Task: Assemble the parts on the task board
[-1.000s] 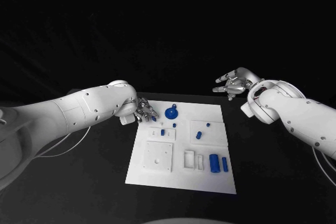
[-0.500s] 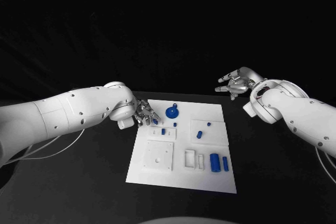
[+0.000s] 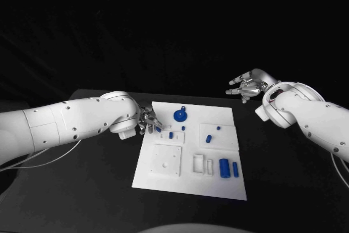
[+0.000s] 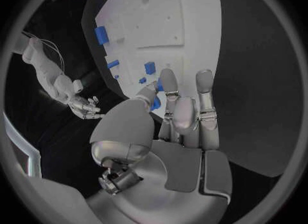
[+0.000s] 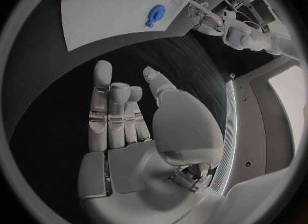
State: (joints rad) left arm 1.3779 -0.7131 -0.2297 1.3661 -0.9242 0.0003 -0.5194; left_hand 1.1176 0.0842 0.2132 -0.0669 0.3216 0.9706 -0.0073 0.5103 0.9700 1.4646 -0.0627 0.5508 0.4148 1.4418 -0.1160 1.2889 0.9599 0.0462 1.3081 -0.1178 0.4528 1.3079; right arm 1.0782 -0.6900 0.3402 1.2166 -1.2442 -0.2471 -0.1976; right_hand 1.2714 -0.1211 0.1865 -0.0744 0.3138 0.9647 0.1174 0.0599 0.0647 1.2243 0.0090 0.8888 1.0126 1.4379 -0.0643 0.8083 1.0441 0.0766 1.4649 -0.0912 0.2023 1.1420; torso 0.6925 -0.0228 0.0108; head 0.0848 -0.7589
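1. The left hand (image 3: 150, 120) sits at the far-left corner region of the task board (image 3: 218, 187), at about nine o'clock from the board's far half in the head view. Its fingers (image 4: 204, 85) lie close together, pointing over the board edge. A small blue part (image 4: 156, 102) shows right at the thumb and fingertips in the left wrist view; whether it is pinched or merely lies beneath them I cannot tell.

2. The right hand (image 3: 247, 85) hangs off the board, at about one o'clock from the board's far-right corner and well apart from every part. It holds nothing; its fingers (image 5: 102, 80) are extended side by side, the thumb set apart.

3. Outward from the left hand, at roughly three o'clock, a small blue peg (image 3: 170, 135) stands in a white block. At about two o'clock lies the blue round disc with a tab (image 3: 179, 115), its tab pointing to twelve o'clock.

4. Further on, a short blue piece (image 3: 208, 139) sits mid-board, and two long blue blocks (image 3: 223, 168) lie at the near-right, their long axes running six to twelve o'clock.

5. In my judgement the left hand is the working one: it is plainly nearer the peg and disc, which lie to its right, while the right hand waits.
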